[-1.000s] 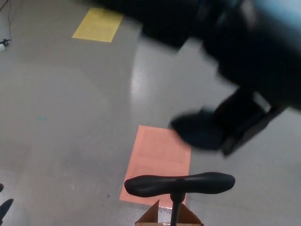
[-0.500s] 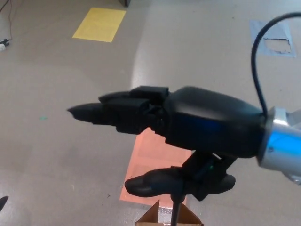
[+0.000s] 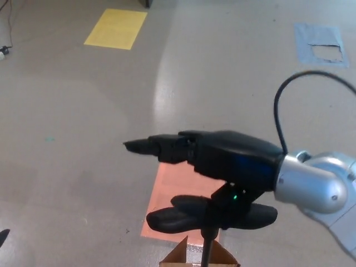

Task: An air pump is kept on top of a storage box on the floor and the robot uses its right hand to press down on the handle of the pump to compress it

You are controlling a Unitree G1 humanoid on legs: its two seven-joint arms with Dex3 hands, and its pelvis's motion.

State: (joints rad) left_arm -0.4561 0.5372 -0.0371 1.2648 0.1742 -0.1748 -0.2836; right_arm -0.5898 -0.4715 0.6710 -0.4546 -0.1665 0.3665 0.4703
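At far left, low in the frame, only a dark sliver at the picture's edge, too little to name. Higher up, a yellow floor patch on the grey floor. Toward centre, an orange floor patch partly hidden by the pump. At bottom centre, the pump handle: a black T-bar lying crosswise atop a thin black pump shaft, rising from the storage box, of which only brown cardboard flaps show. Just above the bar, the right hand, palm down, fingers stretched straight out toward picture left, held close together and clamped on nothing. Thumb seemingly tucked below near the bar; actual contact impossible to confirm. Farther right, silver wrist and looping black cable. Top right, a blue floor patch.

Likely handling: rigid, smooth plastic bar, probably a bit slippery; springy resistance from the shaft. Best pressed flat over the centre, directly above the shaft, to avoid tipping the pump on a light cardboard base.
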